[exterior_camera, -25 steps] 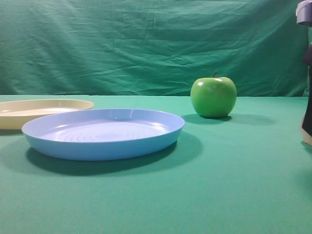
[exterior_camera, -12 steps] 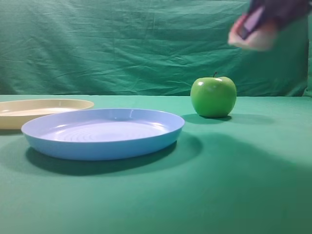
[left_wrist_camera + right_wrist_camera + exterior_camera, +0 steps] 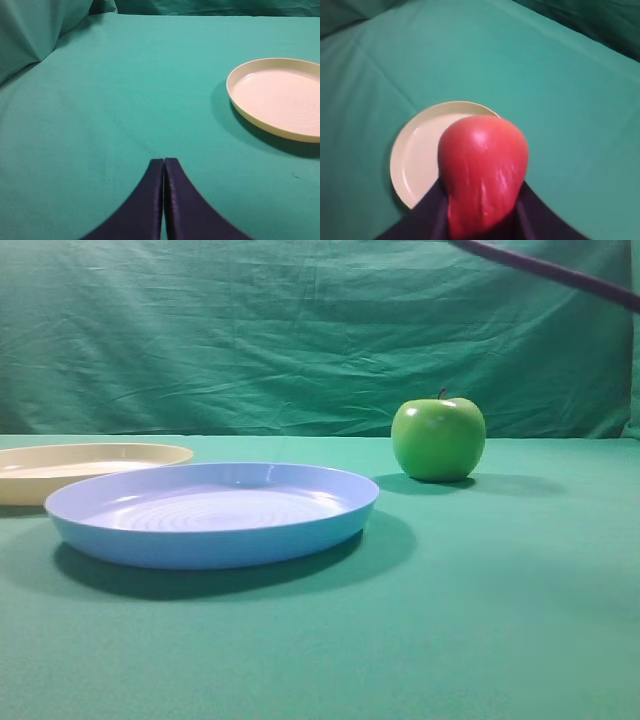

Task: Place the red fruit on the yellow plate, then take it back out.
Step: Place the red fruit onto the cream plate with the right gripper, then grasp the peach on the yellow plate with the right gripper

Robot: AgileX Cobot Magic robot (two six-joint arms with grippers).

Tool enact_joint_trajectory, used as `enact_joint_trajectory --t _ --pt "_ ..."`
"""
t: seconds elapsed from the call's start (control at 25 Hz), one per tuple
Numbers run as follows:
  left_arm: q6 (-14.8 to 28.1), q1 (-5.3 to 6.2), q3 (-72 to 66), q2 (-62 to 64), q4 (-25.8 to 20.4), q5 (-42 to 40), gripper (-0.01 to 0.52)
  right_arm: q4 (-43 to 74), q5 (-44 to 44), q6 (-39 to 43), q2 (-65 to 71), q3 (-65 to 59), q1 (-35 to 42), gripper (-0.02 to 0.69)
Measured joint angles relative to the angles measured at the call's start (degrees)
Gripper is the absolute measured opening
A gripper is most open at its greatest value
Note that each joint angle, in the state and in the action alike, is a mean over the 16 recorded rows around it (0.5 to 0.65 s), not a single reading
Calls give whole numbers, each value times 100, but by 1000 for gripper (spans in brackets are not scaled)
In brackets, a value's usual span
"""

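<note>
We carry the red fruit [image 3: 482,172] clamped in our right end effector [image 3: 482,220] above the yellow plate [image 3: 415,160], at its 4 o'clock edge, ready to lower; our left end effector [image 3: 164,167] rests pressed together.

My front camera sits low, almost level with the surface [image 3: 480,640], facing the green backdrop [image 3: 250,330]. My left wrist camera looks forward and down past its claw [image 3: 164,165]. My right wrist camera looks down from higher. All three show the yellow plate [image 3: 90,455] [image 3: 280,100] [image 3: 415,155].
</note>
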State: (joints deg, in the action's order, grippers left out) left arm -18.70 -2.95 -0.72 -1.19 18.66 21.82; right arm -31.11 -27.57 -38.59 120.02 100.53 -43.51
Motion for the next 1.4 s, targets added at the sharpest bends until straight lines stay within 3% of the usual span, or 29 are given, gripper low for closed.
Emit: enact_joint_trajectory --t 0.12,0.48,0.64,0.76,1.16,1.28,1.4 --pt "0 0 0 0 0 0 0 0 32 -107 483 297 -63 269" --pt "0 0 0 0 0 0 0 -10 161 -299 1116 575 -76 506" --pt "0 0 0 0 0 0 0 -14 -17 -311 981 580 -4 544" --pt "0 0 0 0 0 0 0 -16 -359 -303 717 584 94 480" --pt "0 0 0 0 0 0 0 166 -2317 580 -796 589 717 94" --pt "0 0 0 0 0 0 0 369 -2851 1025 -1354 544 910 25" --pt "0 0 0 0 0 0 0 592 -3189 1463 -1969 365 1066 2"
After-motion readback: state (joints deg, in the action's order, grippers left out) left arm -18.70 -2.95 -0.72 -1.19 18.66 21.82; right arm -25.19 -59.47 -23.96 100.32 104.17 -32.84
